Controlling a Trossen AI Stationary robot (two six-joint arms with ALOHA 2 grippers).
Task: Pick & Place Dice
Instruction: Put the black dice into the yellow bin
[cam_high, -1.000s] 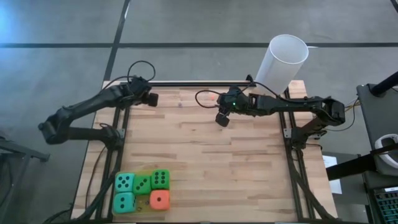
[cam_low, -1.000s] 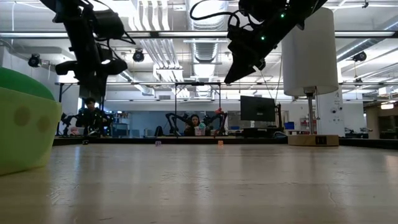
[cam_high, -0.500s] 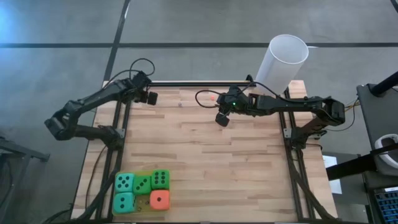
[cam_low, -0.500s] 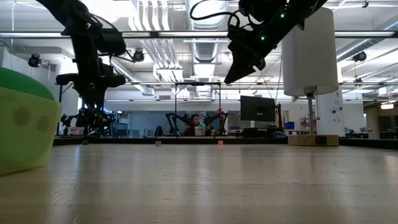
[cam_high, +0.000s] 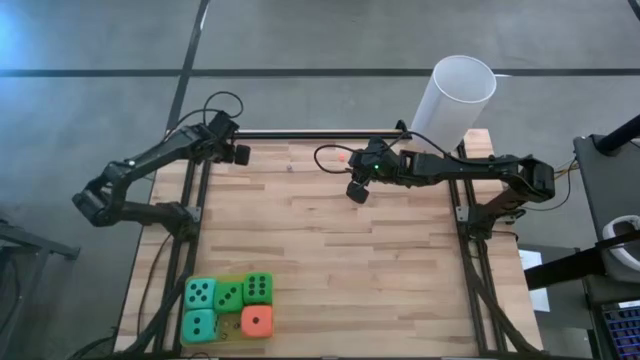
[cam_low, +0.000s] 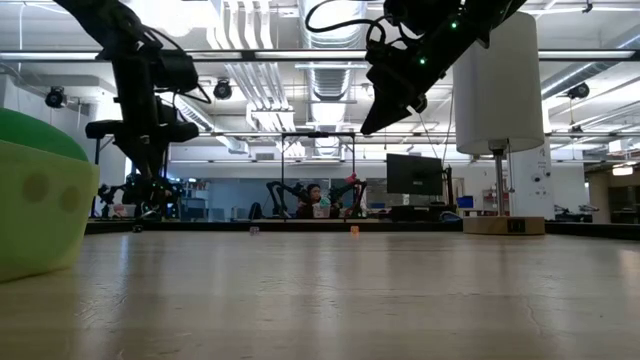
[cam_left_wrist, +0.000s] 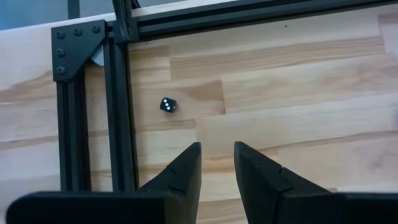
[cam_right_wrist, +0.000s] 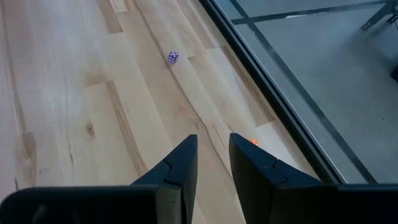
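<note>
Five soft dice lie in a cluster at the table's near left: two teal (cam_high: 200, 293) (cam_high: 199, 325), two green (cam_high: 228, 296) (cam_high: 258, 288) and one orange-red (cam_high: 257, 321). One green die (cam_low: 35, 200) fills the low view's left edge. My left gripper (cam_high: 241, 155) (cam_left_wrist: 217, 155) hovers over the far left corner, fingers a narrow gap apart with nothing between them; a tiny black die (cam_left_wrist: 168, 106) lies ahead of it. My right gripper (cam_high: 357, 193) (cam_right_wrist: 213, 146) hangs above the table's far middle, also narrowly open and holding nothing.
A tall white cylinder (cam_high: 455, 100) stands at the far right corner. A tiny purple die (cam_right_wrist: 173, 57) and a tiny orange one (cam_right_wrist: 254, 142) lie near the far edge. Black frame rails (cam_left_wrist: 118, 112) run along the table's left and far sides. Bare wood (cam_high: 380, 280) spans the middle and right.
My left arm has swung at the shoulder, carrying its gripper a little toward the table's far left corner and slightly down, turning as it went. Its finger gap looks the same. My right gripper and the dice have kept still.
</note>
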